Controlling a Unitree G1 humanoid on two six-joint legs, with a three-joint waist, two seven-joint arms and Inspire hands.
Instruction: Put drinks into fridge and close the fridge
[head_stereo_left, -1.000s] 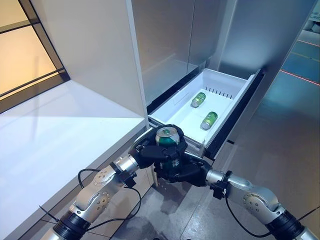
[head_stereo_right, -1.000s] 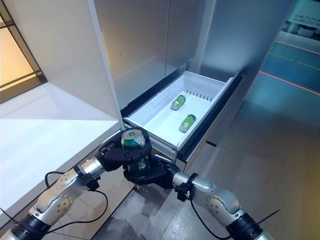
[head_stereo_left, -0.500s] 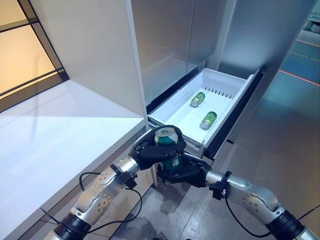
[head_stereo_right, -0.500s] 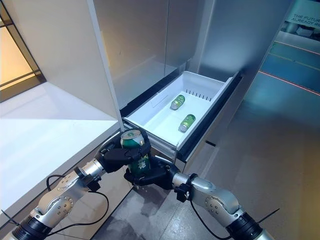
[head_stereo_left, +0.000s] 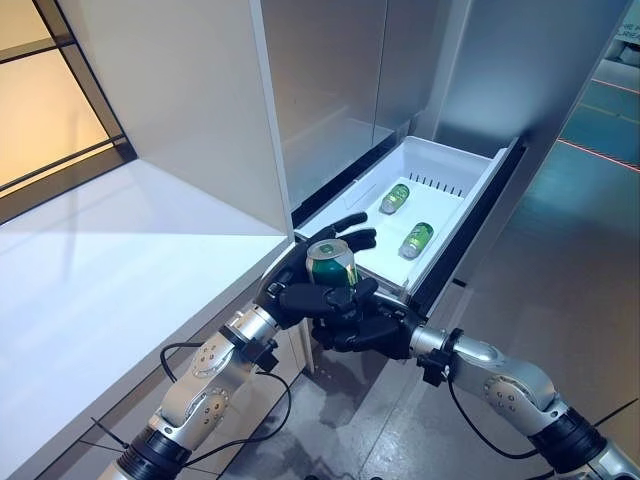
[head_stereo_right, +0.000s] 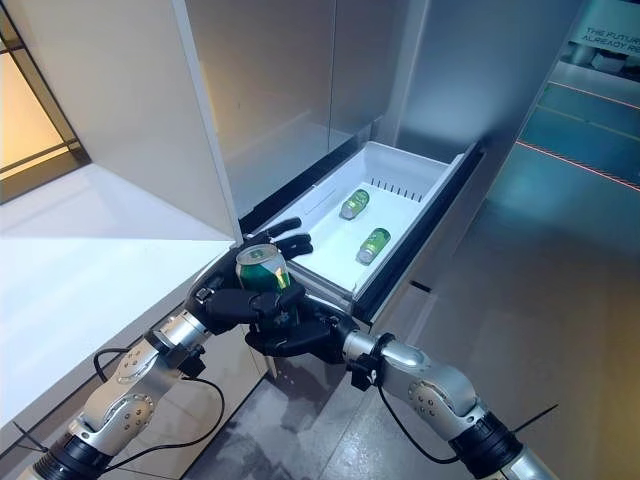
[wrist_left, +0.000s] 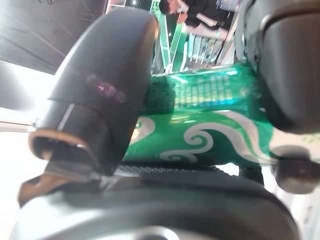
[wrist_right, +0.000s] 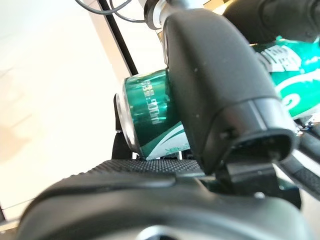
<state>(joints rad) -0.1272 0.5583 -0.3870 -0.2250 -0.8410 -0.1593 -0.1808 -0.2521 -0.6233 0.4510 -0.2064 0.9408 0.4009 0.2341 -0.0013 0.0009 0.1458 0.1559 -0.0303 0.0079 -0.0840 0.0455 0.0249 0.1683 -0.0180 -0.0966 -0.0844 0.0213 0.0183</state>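
Green and silver, the upright can (head_stereo_left: 332, 268) sits between both hands just in front of the near edge of the open fridge drawer (head_stereo_left: 455, 157). The right hand (head_stereo_left: 365, 325) is wrapped round the can's lower part from the near-right side, its thumb and fingers curled against the green wall, as the right wrist view shows close up. The left hand (head_stereo_left: 300, 285) comes in from the left: its thumb lies across the can's near side, touching it, while its fingers (head_stereo_left: 345, 222) are spread and stretched out straight past the can's far side, reaching over the drawer's near rim. The left wrist view shows the can's green wall with white swirls pressed against that hand's palm and thumb.

White plastic forms the drawer, which is pulled out from the bottom of the grey fridge (head_stereo_left: 330, 90). Two more green cans lie on their sides on its floor: one far can (head_stereo_left: 396, 198) near the back wall, and one nearer can (head_stereo_left: 417, 240) to its right and closer to the drawer's dark front panel. The two lie apart from each other, both pointing roughly the same way. To the left, a pale table (head_stereo_left: 100, 270) runs alongside the fridge.
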